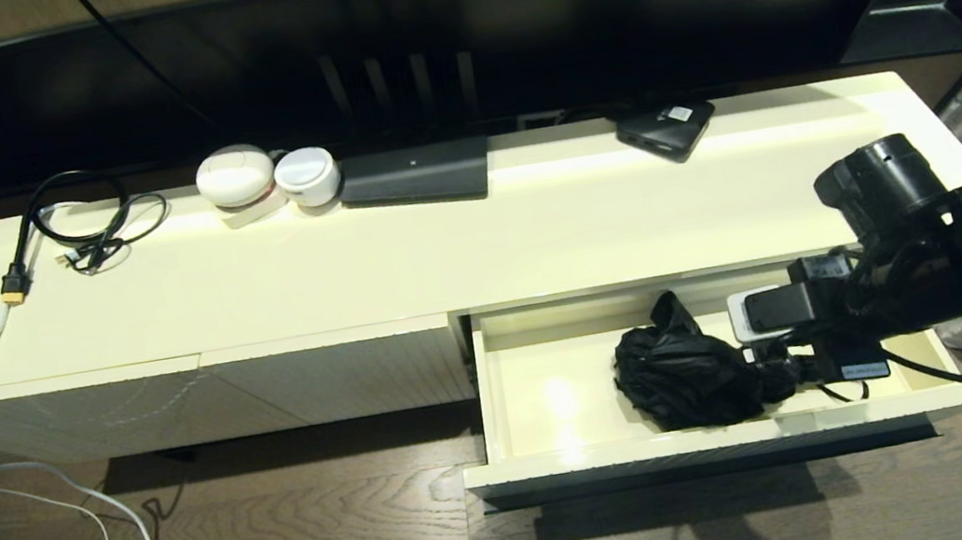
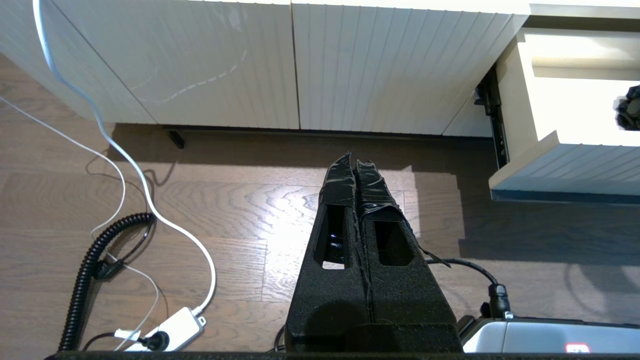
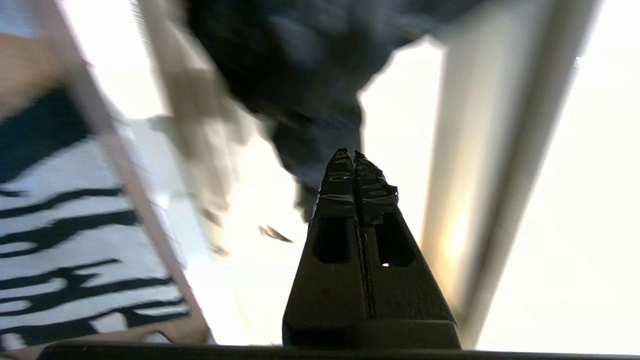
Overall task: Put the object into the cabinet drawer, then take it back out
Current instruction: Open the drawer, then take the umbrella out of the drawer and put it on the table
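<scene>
The cream drawer (image 1: pixel 657 450) on the cabinet's right stands pulled out, its ribbed front (image 2: pixel 565 160) showing in the left wrist view. The black folding umbrella (image 1: pixel 684 373) lies inside it, near the middle, fabric bunched. My right gripper (image 3: pixel 354 152) is down in the drawer at the umbrella's (image 3: pixel 300 75) right end. Its fingers are shut, with nothing showing between them; the dark fabric lies just past the tips. My left gripper (image 2: pixel 353 159) hangs shut and empty over the wooden floor in front of the closed ribbed panels (image 2: pixel 350 65).
On the cabinet top (image 1: pixel 531 225) sit a small flat black box with a white label (image 1: pixel 666 129), a flat dark device (image 1: pixel 416 175), two white round items (image 1: pixel 236 177) and coiled cables (image 1: pixel 84 222). A white power strip (image 2: pixel 175 325) and a coiled black cord (image 2: pixel 85 280) lie on the floor.
</scene>
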{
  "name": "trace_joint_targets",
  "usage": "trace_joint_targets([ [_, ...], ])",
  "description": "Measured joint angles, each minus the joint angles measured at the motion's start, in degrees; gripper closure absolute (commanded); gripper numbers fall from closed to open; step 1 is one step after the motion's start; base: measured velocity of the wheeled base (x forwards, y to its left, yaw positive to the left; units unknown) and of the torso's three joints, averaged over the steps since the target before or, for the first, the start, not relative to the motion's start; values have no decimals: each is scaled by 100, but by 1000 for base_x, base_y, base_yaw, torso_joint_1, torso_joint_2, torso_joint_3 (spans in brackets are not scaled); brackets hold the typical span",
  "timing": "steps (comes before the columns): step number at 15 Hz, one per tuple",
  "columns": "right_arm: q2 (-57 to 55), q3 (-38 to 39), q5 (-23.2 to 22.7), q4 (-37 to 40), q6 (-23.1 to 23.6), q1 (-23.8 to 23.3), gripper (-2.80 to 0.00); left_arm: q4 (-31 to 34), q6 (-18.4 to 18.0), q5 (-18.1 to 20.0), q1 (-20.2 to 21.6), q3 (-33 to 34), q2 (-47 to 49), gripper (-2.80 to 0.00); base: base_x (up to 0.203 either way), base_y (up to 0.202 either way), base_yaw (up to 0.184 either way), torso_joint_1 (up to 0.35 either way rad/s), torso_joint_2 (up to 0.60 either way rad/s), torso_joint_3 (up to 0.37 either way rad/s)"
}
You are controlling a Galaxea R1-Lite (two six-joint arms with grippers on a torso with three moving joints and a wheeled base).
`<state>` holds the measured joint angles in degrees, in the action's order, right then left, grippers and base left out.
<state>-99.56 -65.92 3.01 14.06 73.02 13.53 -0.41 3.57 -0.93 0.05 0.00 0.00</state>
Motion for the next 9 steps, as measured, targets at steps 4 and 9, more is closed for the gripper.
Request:
trace_joint_targets([
  [4, 321, -649, 87, 1039, -8, 57, 0, 0, 0, 0, 0, 0, 0, 0, 0, 0, 0, 0, 0, 0],
  [9, 244, -1386, -290, 2612, -47, 229, -280, 0, -2, -1, 2, 0, 0, 0, 0, 0, 0, 0, 0, 0],
])
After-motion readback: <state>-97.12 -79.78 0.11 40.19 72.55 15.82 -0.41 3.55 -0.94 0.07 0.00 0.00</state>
